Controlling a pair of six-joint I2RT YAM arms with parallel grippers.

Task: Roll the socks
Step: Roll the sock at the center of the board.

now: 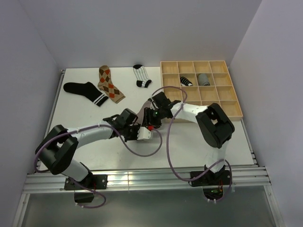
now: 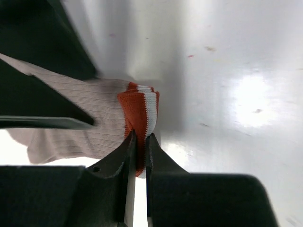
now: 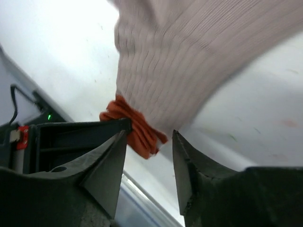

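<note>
Top view, from table centre: black sock with white bands [image 1: 85,91] at 10 o'clock, argyle sock [image 1: 110,84] just beside it, striped sock [image 1: 140,75] at 12, all lying flat. Centre: left gripper [image 2: 140,137] clamped on the orange-white cuff [image 2: 137,106] of the taupe sock [image 2: 90,127]. Right gripper [image 3: 149,132] at its 1 o'clock, jaws apart, cuff showing between them. Wooden tray [image 1: 220,97] at 2 o'clock holds a striped roll [image 1: 186,81] and a grey roll [image 1: 203,79].

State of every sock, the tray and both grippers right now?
taupe sock: orange-and-white end pinched by the left gripper
left gripper: shut on the taupe sock
right gripper: open, jaws either side of the sock's orange end
black sock: flat, unrolled
argyle sock: flat, unrolled
striped sock: flat, unrolled
tray: holds striped roll and grey roll in adjacent compartments
</note>
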